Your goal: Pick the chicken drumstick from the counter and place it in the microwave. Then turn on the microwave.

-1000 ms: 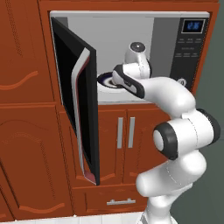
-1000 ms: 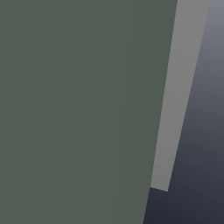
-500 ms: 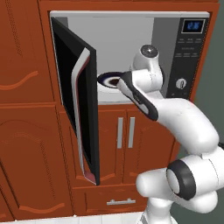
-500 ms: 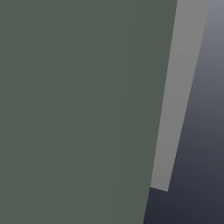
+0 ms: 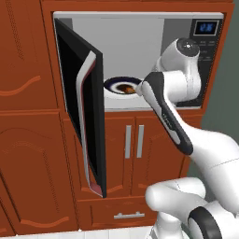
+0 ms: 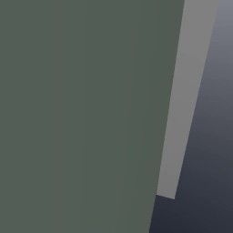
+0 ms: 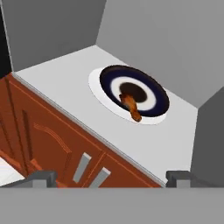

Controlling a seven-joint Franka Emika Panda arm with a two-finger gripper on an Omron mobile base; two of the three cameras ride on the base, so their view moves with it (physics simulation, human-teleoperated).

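Note:
The microwave [image 5: 140, 15] stands with its black glass door [image 5: 86, 121] swung open to the left. Inside, on the pale cavity floor [image 7: 61, 81], lies a round dark-rimmed plate [image 7: 151, 85] [image 5: 112, 84]. The brown-orange chicken drumstick [image 7: 130, 104] [image 5: 125, 87] rests across the plate's middle, free of any grip. My gripper [image 7: 111, 178] hovers outside the cavity's front edge, looking down at the plate, open, with nothing between its fingertips [image 7: 41, 177]. In the left base view the gripper [image 5: 142, 88] is just right of the plate.
The control panel with blue display [image 5: 207, 28] is on the microwave's right side, partly behind my arm. Reddish-brown cabinet doors with silver handles [image 5: 133, 141] sit below. A flat grey-green wall [image 6: 82, 113] is close in the right base view.
My hand has drawn back from the plate toward the cavity's opening while the elbow swung down and right. The drumstick stays on the plate.

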